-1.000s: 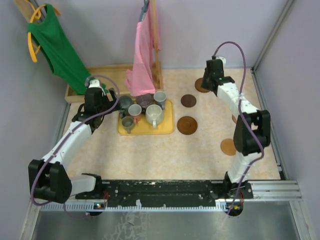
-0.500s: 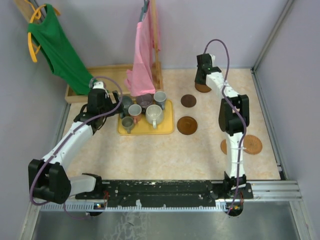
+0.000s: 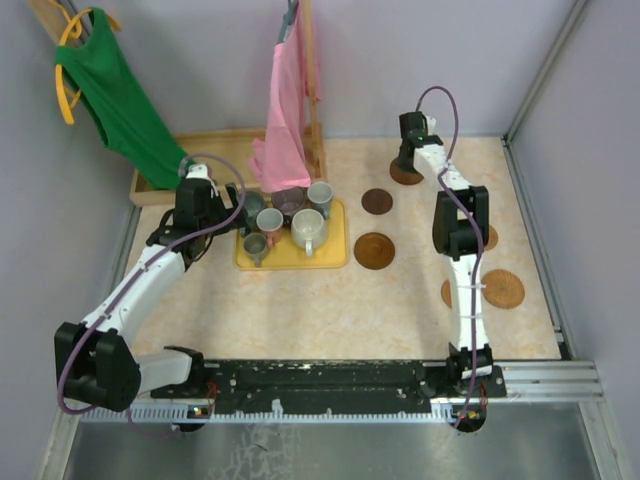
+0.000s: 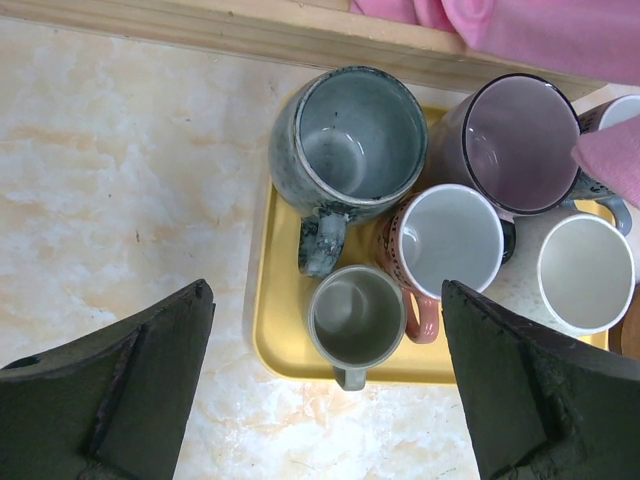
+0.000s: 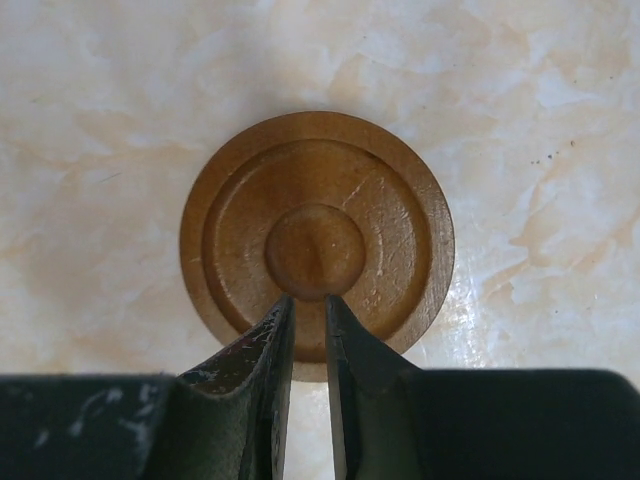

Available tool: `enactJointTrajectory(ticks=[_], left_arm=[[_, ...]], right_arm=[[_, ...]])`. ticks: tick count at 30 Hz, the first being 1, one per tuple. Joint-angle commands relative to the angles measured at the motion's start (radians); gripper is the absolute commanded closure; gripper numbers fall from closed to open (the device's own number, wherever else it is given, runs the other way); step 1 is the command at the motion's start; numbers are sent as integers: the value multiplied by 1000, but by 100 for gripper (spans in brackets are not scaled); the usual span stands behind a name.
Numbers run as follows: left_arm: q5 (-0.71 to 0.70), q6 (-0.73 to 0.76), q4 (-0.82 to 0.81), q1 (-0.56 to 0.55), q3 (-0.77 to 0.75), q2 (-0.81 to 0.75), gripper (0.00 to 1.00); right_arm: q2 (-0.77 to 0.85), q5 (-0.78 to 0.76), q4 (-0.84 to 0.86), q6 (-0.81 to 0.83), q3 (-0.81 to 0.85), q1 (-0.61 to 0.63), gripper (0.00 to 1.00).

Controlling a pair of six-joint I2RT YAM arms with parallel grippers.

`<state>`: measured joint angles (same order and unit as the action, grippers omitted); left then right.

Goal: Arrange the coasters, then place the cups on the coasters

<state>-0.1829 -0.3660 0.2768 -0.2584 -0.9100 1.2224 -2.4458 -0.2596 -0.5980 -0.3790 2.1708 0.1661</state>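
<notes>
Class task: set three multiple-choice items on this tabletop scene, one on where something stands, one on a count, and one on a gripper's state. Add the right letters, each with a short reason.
1. Where do the cups stand?
A. on the yellow tray
B. on the coasters
C. in the wooden box

2. How many cups show in the top view?
A. three
B. six
C. nine

3. How do the jaws of the left gripper stand?
A. shut on a cup
B. shut on a coaster
C. wide open above the cups

Answers:
1 A: every cup is crowded onto the yellow tray.
2 B: six cups can be counted on the tray from above.
3 C: in the left wrist view the two fingers stand far apart, with the cups below them and nothing between them.
</notes>
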Motion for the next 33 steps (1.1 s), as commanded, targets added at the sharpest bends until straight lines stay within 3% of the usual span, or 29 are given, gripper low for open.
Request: enactJointTrajectory(ticks=[1, 13, 18, 33], left_arm=[[-11, 14, 13, -5, -12, -17, 0], [-26, 12, 16, -6, -17, 0, 0], [-26, 12, 18, -6, -20, 4, 0], [1, -4, -7, -7, -1, 5, 0]], right_arm=[[-32, -5, -4, -4, 79, -18, 81], [-83, 20, 29, 1, 104, -39, 80], [-108, 16, -30, 1, 123, -39, 80], [182, -76, 1, -33, -319, -39, 82]])
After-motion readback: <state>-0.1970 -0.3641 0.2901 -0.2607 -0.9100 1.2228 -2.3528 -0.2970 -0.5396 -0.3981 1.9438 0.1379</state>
